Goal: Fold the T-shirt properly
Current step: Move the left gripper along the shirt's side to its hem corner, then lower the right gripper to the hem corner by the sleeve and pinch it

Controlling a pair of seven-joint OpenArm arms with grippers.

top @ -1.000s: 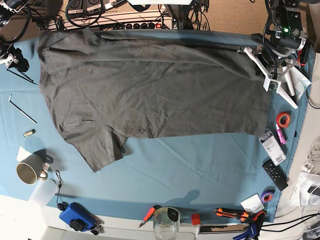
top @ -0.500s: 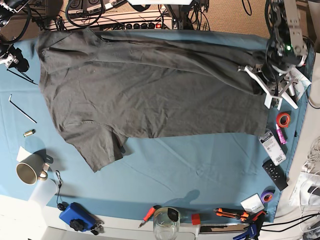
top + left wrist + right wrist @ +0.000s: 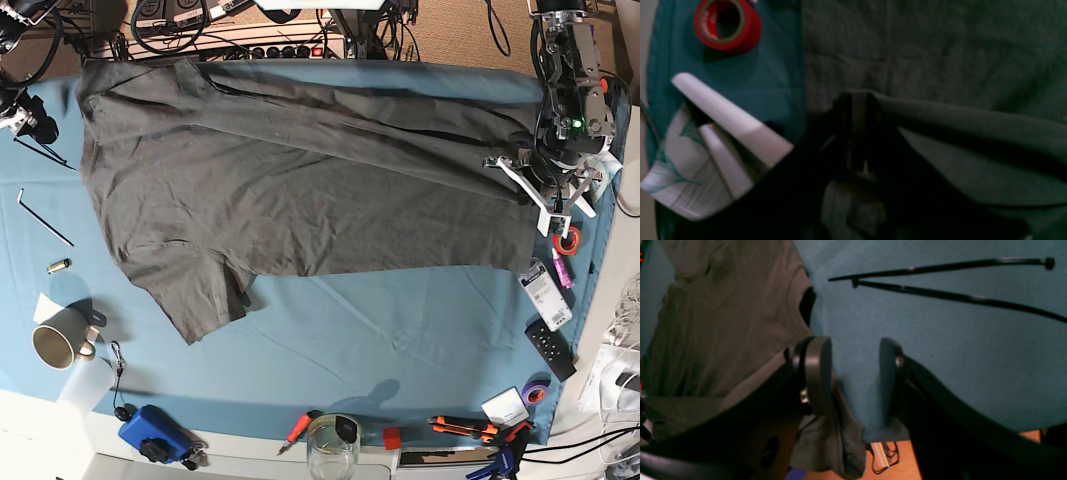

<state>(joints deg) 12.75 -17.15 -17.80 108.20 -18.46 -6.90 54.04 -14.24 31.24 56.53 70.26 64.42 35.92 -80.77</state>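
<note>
Blue tablecloth [image 3: 400, 320] under T-shirt [image 3: 300, 190]; left claw [image 3: 858, 133] pinching hem, wrist view only; right claw [image 3: 853, 373] wide.

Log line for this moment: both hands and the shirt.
left hand: shut on T-shirt hem edge, lifted | right hand: open, empty, over tablecloth by collar | fold: not done

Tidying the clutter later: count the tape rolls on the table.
2. A red tape roll lies by the left gripper; a purple tape roll sits near the front right corner. Others may be hidden.
</note>
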